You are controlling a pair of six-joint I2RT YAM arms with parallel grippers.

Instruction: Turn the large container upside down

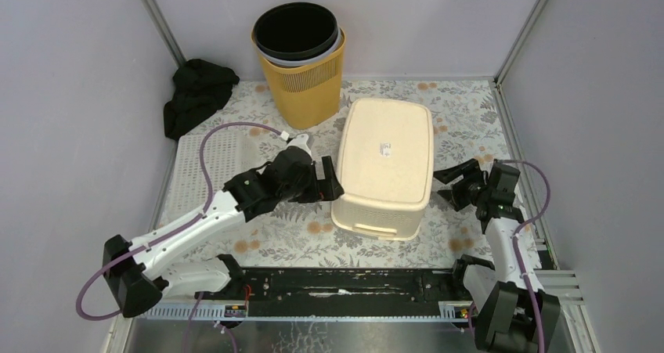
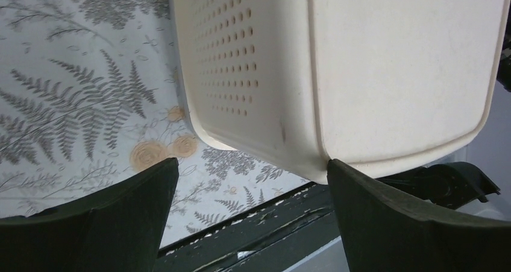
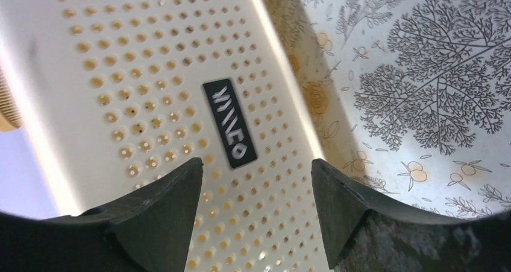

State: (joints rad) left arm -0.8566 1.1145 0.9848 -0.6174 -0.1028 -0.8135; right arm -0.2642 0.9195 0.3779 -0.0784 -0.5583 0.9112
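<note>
Large container (image 1: 387,161): we see the cream tub lying mouth down in the middle of the desk (image 1: 470,110), its flat base facing up and its rim on the floral cover.
Container base: plain and solid, with a small sticker (image 1: 384,150) near the centre.
Container walls: perforated with rows of small holes. The right wall carries a black label (image 3: 232,124) with white lettering, which appears inverted in the right wrist view.
Container contents: we cannot tell, as the mouth is against the desk.
Yellow bin (image 1: 304,87): upright at the back of the desk, just behind the large container's far left corner.
Black liner (image 1: 296,28): a dark bucket nested in the yellow bin, its rim above the bin's. The inside is too dark for us to make out anything.
Left fingers (image 1: 332,189): spread wide with nothing between them, just beside the container's left wall. In the left wrist view one tip (image 2: 361,211) sits right at the near corner of the base, and we cannot tell whether it touches.
Right fingers (image 1: 448,173): parted and gripping nothing, facing the right wall with a narrow gap to it. We see that wall framed between the two tips (image 3: 156,211).
Black cloth (image 1: 197,93): bunched at the far left corner, well apart from the container.
</note>
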